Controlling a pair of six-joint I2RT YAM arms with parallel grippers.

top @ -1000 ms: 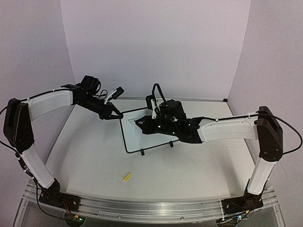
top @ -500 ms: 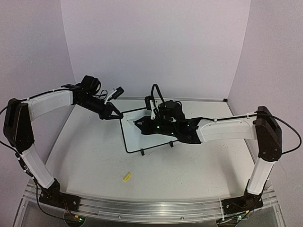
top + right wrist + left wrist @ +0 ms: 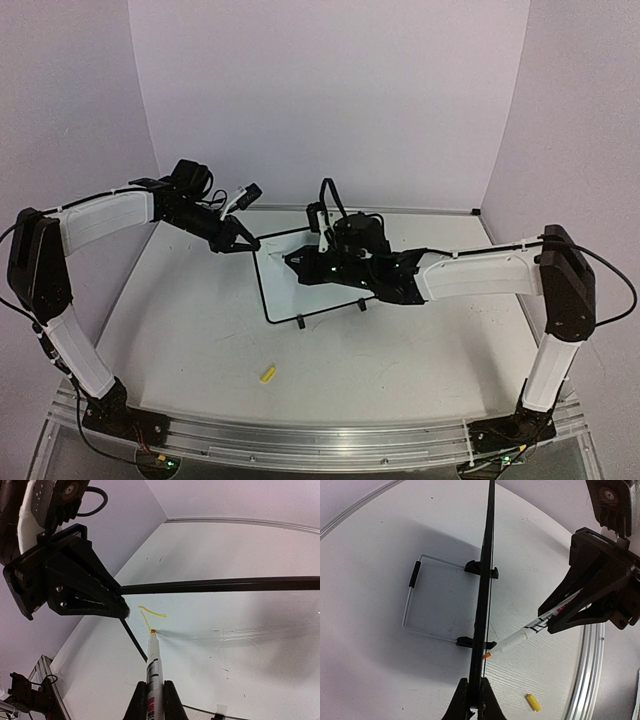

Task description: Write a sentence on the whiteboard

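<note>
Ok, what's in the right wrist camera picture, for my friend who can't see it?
The right gripper holds a white marker pen with its yellow-orange tip against the small white board with a thin black frame, just below a short yellow squiggle drawn there. At the left, the black left gripper pinches the board's corner.

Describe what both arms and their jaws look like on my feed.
Both arms are alike: the left arm and right arm have white link shells between black joint housings, with thin black cables running along them. The jaws are black, tapering triangular plates with small screws. A black cable loop arcs over the right wrist, where small green lights glow.
</note>
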